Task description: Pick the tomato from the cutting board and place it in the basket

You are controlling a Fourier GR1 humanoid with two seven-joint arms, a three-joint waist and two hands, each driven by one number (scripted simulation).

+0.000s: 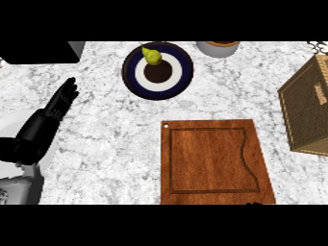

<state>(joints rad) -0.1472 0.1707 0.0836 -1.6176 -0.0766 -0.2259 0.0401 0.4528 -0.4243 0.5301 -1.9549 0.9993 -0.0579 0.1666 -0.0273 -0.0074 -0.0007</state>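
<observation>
**One hand showing, no tomato in sight**

Locate the tomato first. None lies on the cutting board (pixel 216 161), on the desk (pixel 102 144) or visibly in the basket (pixel 315 108), so cannot tell where it is. Leave the left hand (pixel 49 117) resting at the left, fingers straight and holding nothing. Expect the right hand, out of view, to do the carrying. Come in above the basket's rim and release low over the middle.

Even, bright light floods the marble counter (pixel 109 144), no hard glare anywhere. The cutting board (pixel 215 161) carries a soft sheen. The basket (pixel 315 105) goes darker inside. Shadows are faint, and the plate (pixel 157 71) looks stretched tall near the top.
</observation>
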